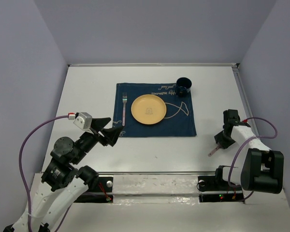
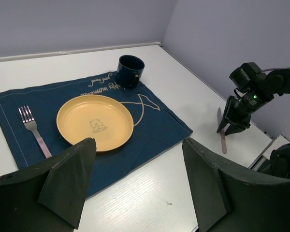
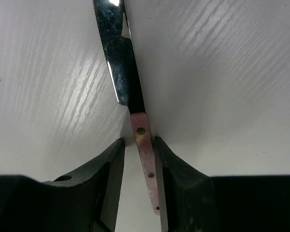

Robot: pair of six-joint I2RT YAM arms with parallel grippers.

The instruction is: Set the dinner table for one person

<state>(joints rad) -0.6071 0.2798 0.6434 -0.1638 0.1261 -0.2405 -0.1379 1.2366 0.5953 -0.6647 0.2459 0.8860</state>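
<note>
Right now my right fingers [image 3: 137,159] stand open around a knife's thin pink handle, edge-on against the white worktop [image 1: 87,87], right of the placemat [image 1: 183,123]; it could twist or slip out as they close. My left fingers [image 2: 135,188] gape, empty.

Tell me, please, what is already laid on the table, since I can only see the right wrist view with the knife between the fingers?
Observer: A dark blue placemat lies mid-table, with a yellow plate at its centre.
Operator: Is any cutlery there yet?
Observer: A fork lies on the mat just left of the plate. The strip of mat right of the plate is bare.
Operator: And the other arm?
Observer: The left gripper hangs open and empty by the mat's near-left corner, well away from your knife.
</note>
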